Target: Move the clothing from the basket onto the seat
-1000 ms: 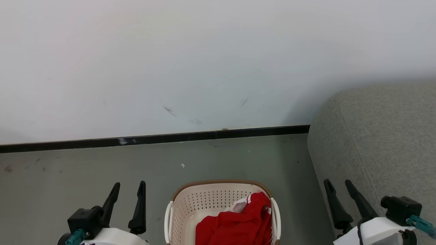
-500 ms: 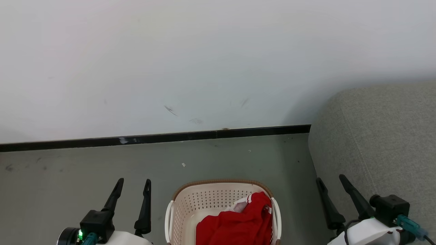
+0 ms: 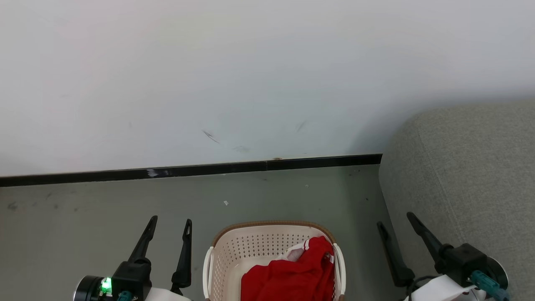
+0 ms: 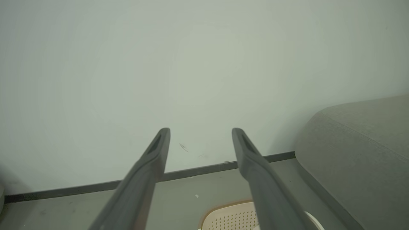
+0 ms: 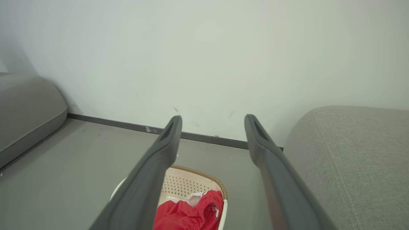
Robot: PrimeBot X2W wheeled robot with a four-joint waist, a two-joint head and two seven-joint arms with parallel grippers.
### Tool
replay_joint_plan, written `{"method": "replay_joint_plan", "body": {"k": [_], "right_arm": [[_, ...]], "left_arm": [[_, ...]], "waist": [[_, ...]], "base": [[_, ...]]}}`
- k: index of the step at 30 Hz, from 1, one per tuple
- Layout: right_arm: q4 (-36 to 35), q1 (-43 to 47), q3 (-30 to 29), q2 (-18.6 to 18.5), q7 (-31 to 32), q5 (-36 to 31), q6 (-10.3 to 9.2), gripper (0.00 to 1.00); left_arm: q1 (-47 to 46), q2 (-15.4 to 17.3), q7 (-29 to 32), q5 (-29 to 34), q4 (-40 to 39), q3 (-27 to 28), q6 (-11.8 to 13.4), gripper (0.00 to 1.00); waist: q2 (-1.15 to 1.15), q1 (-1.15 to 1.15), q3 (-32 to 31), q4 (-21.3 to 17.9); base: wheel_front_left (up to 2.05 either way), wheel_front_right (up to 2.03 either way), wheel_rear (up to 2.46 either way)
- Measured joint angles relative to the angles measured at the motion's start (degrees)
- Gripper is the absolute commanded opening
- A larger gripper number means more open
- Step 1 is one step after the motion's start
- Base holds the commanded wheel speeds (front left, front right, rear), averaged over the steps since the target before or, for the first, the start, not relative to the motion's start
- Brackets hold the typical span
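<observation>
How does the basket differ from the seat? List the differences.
The basket is cream perforated plastic with a brown rim; the seat is grey woven fabric. The basket is far smaller than the seat. The basket holds the red clothing; the seat's visible part bears none. Both stand on the grey floor.

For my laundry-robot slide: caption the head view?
Red clothing lies in a cream perforated plastic basket beside a grey fabric sofa; left gripper and right gripper flank it, jaws open.
</observation>
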Motion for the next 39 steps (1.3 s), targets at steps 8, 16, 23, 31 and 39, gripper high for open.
{"method": "replay_joint_plan", "body": {"k": [8, 16, 23, 31, 39], "right_arm": [[0.0, 0.8, 0.0, 0.0, -0.1, 0.0, 0.0, 1.0], [-0.1, 0.8, -1.7, 0.0, -0.1, 0.7, 0.0, 1.0], [-0.3, 1.8, -2.2, 0.0, -0.1, 1.3, 0.0, 1.0], [-0.9, 1.9, -3.6, 0.1, -0.1, 2.0, 0.0, 1.0], [-1.2, 1.9, -3.6, 0.1, -0.1, 2.0, 0.0, 1.0]], "left_arm": [[0.0, -0.2, 0.0, -0.3, 1.7, 0.4, 0.0, 1.0], [0.0, -0.4, 0.0, -2.0, 3.6, 2.0, -0.3, 1.0], [0.0, -0.5, 0.0, -2.4, 4.6, 2.6, -0.3, 1.0], [0.0, -0.6, 0.0, -2.4, 5.0, 2.8, -0.3, 1.0], [0.0, -0.7, 0.0, -2.4, 5.2, 3.0, -0.3, 1.0]], "waist": [[0.0, 0.0, -0.3, -0.1], [0.0, -0.01, -0.9, -0.3], [0.0, -0.01, -1.2, -0.5], [0.0, -0.01, -1.3, -0.6], [0.0, -0.01, -1.1, -0.6]], "base": [[0.0, 0.0, 0.0], [0.0, 0.0, 0.0], [0.0, 0.0, 0.0], [0.0, 0.0, 0.0], [0.0, 0.0, 0.0]]}}
